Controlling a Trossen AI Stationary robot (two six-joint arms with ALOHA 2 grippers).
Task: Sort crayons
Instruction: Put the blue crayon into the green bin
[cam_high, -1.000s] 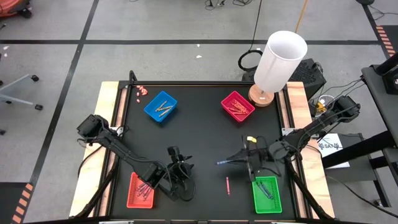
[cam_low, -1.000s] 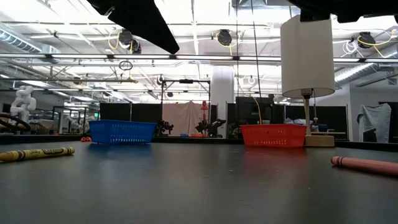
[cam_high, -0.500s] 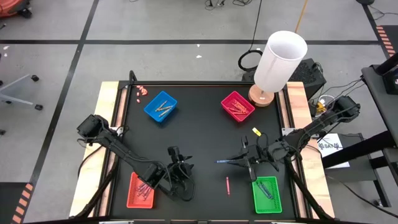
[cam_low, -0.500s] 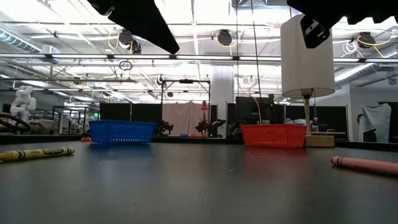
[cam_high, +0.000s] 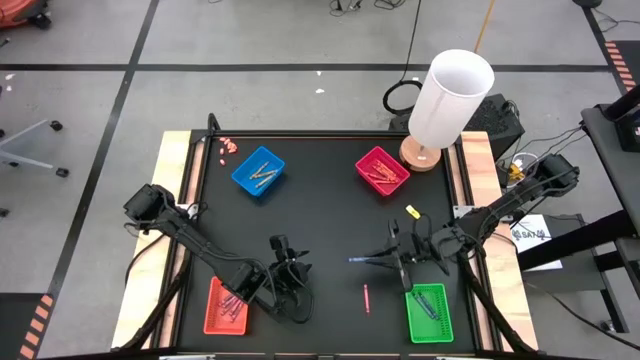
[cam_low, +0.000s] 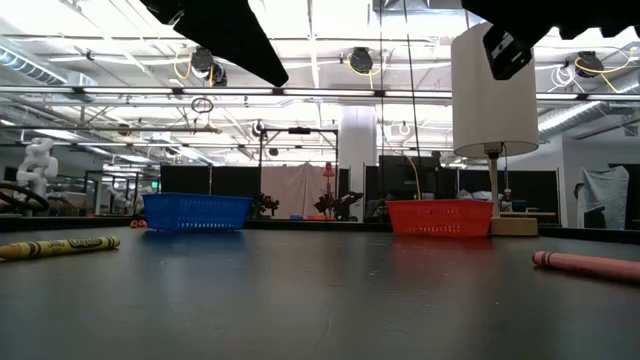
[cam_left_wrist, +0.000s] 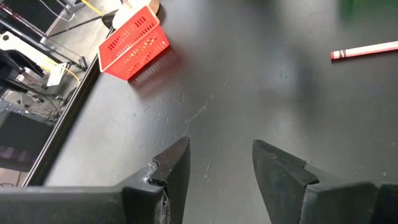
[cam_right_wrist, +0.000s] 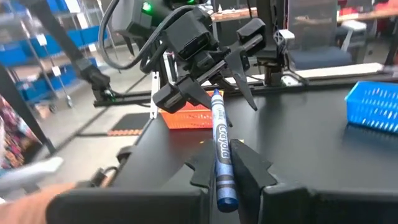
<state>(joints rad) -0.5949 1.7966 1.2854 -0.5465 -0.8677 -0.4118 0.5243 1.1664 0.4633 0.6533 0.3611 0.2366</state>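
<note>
Right gripper (cam_right_wrist: 225, 163) jaws pinch a blue crayon (cam_right_wrist: 219, 144) above the tabletop (cam_high: 330, 220) (left gripper (cam_left_wrist: 217, 163) jaws wide, empty).

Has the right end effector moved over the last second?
Yes. In the high view the right end effector, shut on the blue crayon, has swung.

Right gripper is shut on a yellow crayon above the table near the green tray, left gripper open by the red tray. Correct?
Not quite: the crayon in the right gripper is blue, not yellow. The right wrist view shows the blue crayon clamped between its fingers. The rest stands: it is near the green tray, and the left gripper is open by the red tray.
</note>
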